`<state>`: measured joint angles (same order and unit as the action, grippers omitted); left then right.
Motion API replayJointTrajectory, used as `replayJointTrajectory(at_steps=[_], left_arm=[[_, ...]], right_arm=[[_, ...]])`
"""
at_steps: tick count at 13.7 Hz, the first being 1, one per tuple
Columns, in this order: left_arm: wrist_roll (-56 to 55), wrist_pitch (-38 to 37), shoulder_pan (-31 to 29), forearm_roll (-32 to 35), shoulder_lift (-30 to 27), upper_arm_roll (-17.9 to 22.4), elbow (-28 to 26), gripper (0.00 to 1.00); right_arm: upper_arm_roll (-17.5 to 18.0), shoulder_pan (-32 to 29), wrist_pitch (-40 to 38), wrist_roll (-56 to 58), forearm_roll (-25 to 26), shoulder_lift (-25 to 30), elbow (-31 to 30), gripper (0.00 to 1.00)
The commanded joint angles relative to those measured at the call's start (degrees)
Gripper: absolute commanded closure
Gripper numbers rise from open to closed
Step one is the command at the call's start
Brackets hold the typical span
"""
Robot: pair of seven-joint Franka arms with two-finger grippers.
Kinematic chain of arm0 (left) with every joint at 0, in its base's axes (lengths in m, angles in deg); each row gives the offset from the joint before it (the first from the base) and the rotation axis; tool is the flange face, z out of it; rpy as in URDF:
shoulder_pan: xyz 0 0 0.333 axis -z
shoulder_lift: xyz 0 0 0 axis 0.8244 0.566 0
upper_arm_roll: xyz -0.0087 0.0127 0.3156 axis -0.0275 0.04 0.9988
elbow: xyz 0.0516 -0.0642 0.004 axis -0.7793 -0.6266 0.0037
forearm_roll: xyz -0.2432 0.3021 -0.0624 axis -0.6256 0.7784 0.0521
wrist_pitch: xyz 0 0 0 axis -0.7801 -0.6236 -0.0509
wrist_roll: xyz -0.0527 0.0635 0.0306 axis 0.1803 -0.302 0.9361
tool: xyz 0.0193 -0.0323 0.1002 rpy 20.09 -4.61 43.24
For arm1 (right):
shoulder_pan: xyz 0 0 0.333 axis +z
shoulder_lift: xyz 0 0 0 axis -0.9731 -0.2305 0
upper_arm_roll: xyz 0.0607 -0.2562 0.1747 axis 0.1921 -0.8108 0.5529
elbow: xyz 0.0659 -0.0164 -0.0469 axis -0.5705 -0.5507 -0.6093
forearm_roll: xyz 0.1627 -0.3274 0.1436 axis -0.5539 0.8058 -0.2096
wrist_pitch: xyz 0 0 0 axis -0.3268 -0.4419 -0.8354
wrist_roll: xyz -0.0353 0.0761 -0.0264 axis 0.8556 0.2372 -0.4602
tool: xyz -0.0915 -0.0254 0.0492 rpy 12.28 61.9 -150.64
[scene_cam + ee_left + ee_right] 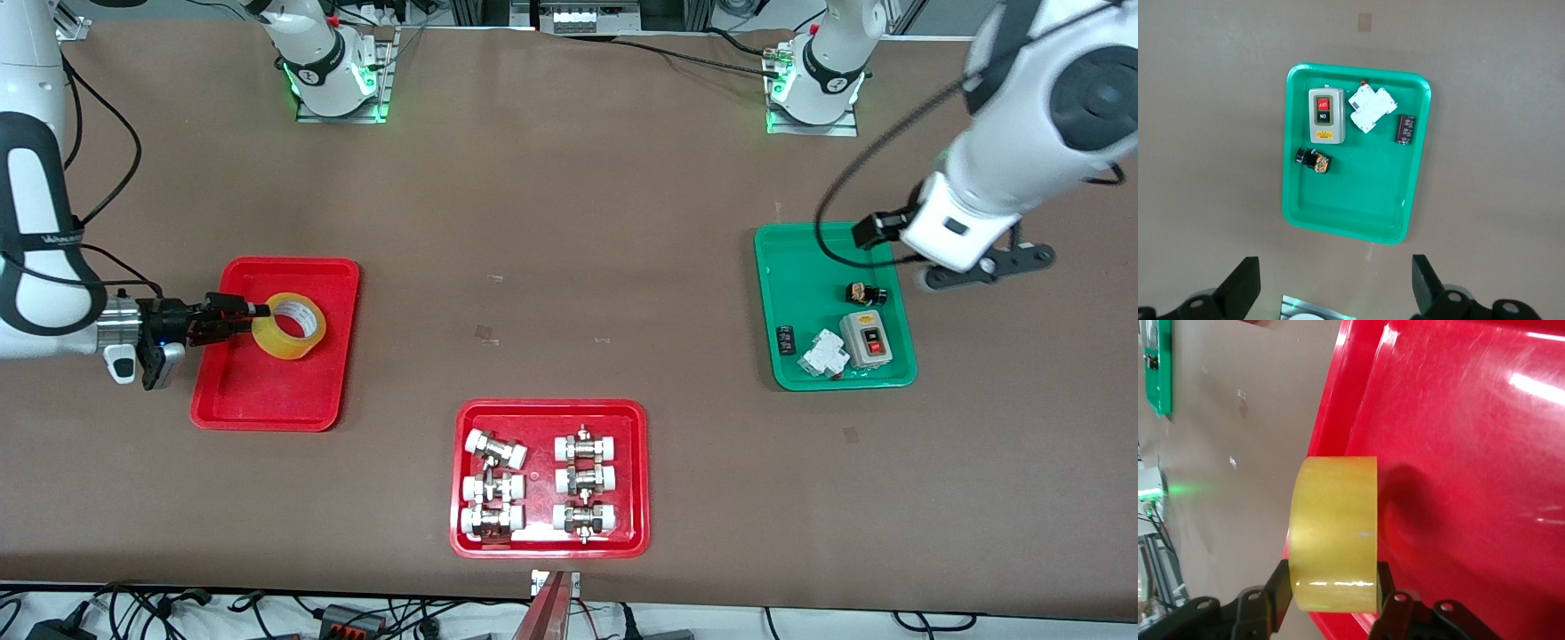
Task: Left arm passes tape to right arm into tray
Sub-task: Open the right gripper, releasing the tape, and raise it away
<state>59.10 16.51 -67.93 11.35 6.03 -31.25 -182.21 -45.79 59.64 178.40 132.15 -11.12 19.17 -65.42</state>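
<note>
The tape (289,326), a yellow translucent roll, is gripped by my right gripper (244,317), which is shut on the roll's two flat sides. It hangs over the plain red tray (267,391), at the part toward the robots' bases. In the right wrist view the tape (1333,533) sits between the black fingers (1280,590) and casts a shadow on the tray (1458,453). The roll does not touch the tray. My left gripper (987,267) is open and empty, up in the air over the green tray's edge; its own view shows the gripper (1335,290) spread wide.
The green tray (773,267) at the left arm's end holds a switch box (866,340), a white breaker and small parts; it also shows in the left wrist view (1351,200). A second red tray (549,406) with white-capped metal fittings lies nearest the front camera.
</note>
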Motion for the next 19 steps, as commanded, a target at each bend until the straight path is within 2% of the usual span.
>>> replayJointTrajectory(at_steps=[1,2,5,8,9,10,12,15,19], left_arm=[[2.4,2.7,-0.7,0.7,-4.5,-0.2,-4.4,0.0],[3.0,1.9,-0.6,0.7,-3.3,-0.1,-2.5,0.0],[3.2,-5.1,-0.2,1.0,1.4,-0.1,5.9,0.0],[3.9,-6.4,-0.6,0.0,1.8,-0.2,6.0,0.0],[3.9,-5.9,-1.0,-3.8,1.8,-0.1,6.0,0.0],[3.8,-5.3,-1.5,-6.6,1.4,0.1,5.6,0.0],[3.1,-5.3,-1.8,-6.5,1.1,-0.1,5.2,0.0],[3.1,-5.0,-2.0,-6.4,1.1,0.5,5.6,0.0],[3.8,-5.7,-2.1,-5.2,0.0,0.3,5.8,0.0]], right_arm=[[0.5,1.3,5.8,3.6,5.3,-1.1,0.2,0.27],[0.5,1.8,7.5,4.4,6.9,-1.1,0.0,0.0],[0.5,3.9,12.7,6.4,15.3,-0.2,-0.1,0.0],[0.4,5.9,14.0,5.2,20.2,4.5,-0.1,0.0],[0.3,6.3,13.8,3.1,20.7,6.7,-0.1,0.0],[0.3,6.9,13.5,-1.2,22.2,9.1,-0.1,0.0],[0.4,8.5,12.4,-10.8,24.8,14.1,-0.3,0.0],[0.4,10.9,7.0,-24.9,24.8,21.7,-0.4,0.0],[0.9,15.1,-2.2,-45.8,28.5,31.8,-0.4,0.0]])
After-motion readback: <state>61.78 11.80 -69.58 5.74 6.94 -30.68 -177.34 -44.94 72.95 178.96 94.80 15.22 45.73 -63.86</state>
